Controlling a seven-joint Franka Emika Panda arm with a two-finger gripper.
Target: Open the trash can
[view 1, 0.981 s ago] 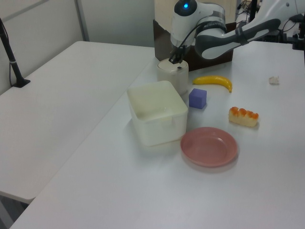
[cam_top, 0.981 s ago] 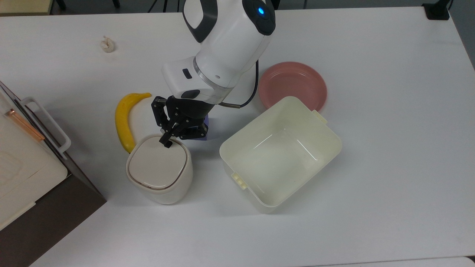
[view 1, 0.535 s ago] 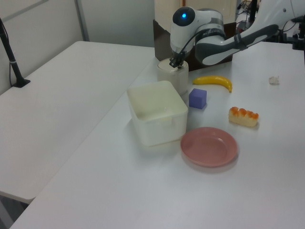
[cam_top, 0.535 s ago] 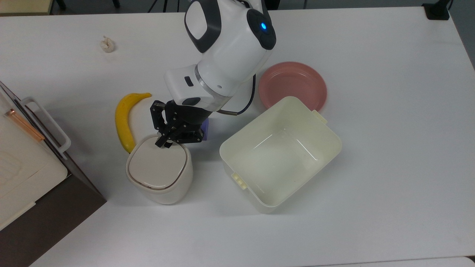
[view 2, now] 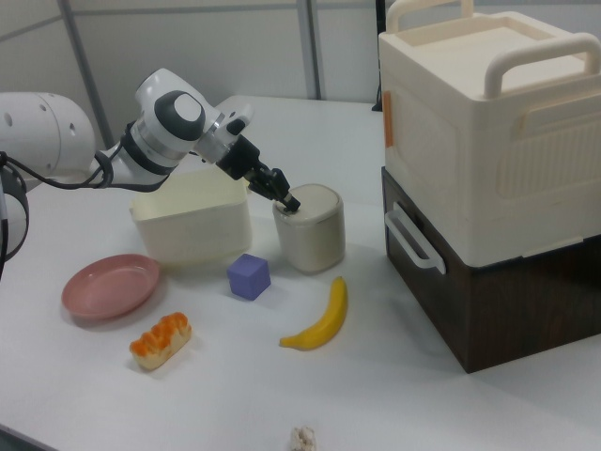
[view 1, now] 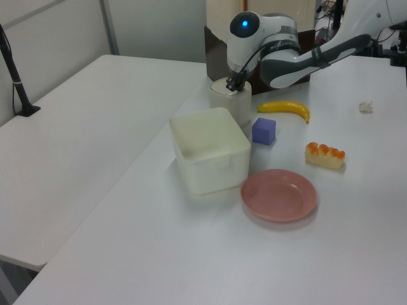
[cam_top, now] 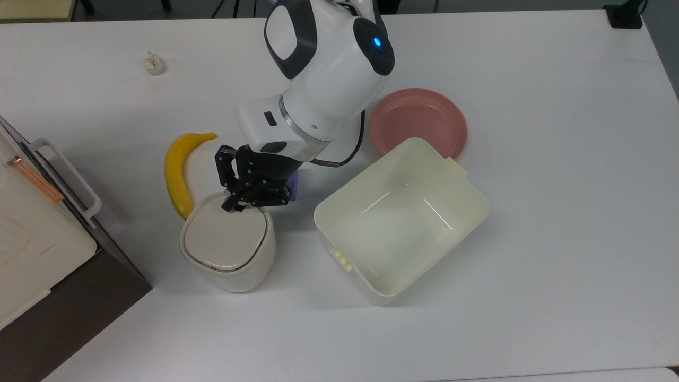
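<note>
White tabletop (cam_top: pixel 557 212) fills the scene from the top view, and the description runs from that view's bottom edge upward. Nearest the bottom, on the top view's left, stands the trash can (cam_top: pixel 228 244), a small cream bin with a flat beige lid (cam_top: pixel 223 236) that lies shut and level. To the top view's right of it, a little apart, sits a larger open cream tub (cam_top: pixel 400 220), empty inside. On the top view's far left is a stacked cream and dark brown storage box (cam_top: pixel 37 249).

The gripper (cam_top: pixel 233 204) points down at the upper edge of the lid, its black fingers drawn close together with nothing between them, the tips resting on or just above the rim. In the right view, the gripper (view 2: pixel 289 200) meets the can's top at the right view's left edge.

Beyond the can lie a yellow banana (cam_top: pixel 180 172) just beside it and a purple block (cam_top: pixel 293 183) partly under the arm. Farther up is a pink plate (cam_top: pixel 419 122) touching the tub's far corner, and a small crumpled scrap (cam_top: pixel 153 63) well away.

The step in hand appears to be pressing the lid's release. A short, straight downward push seems best, kept on the rim so the light can does not tip or slide toward the tub, followed by a clean lift so the lid can swing freely.
</note>
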